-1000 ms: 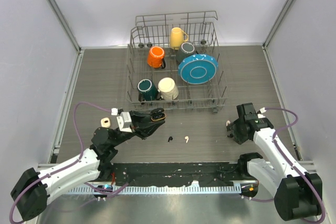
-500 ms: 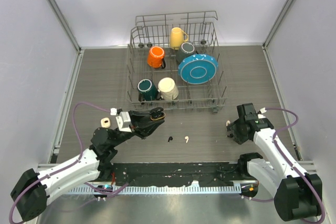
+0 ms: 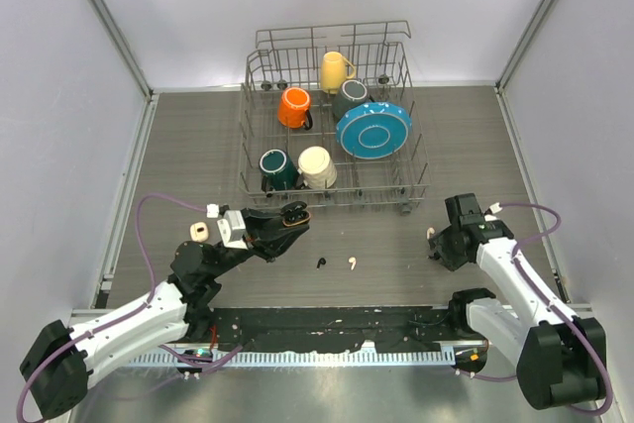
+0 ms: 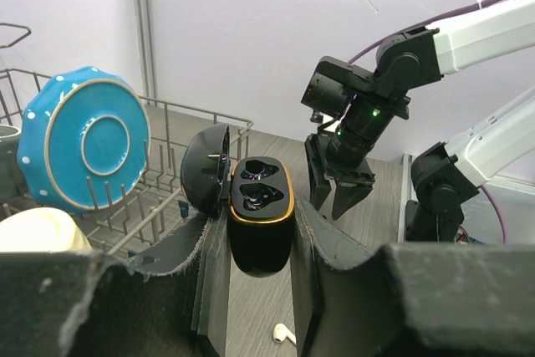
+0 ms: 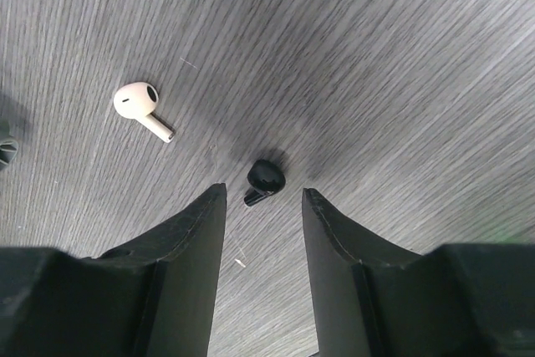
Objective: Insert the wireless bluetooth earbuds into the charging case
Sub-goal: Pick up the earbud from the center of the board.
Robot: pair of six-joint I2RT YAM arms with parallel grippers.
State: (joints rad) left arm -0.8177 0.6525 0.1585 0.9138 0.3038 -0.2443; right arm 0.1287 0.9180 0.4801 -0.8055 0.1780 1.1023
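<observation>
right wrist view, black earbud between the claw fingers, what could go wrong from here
The black earbud is tiny and sits at the tips of the open right claw; closing could squirt it out instead of pinching it. The charging case, clamped in the left claw above the table, has small sockets; a badly angled earbud could miss and drop.

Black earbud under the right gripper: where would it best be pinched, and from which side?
Probably by its rounded head, from straight above. The black earbud lies flat on the table, its thin stem offering little to hold. The right gripper has one finger on each side of it, jaws open, so closing across the head looks simplest.
</observation>
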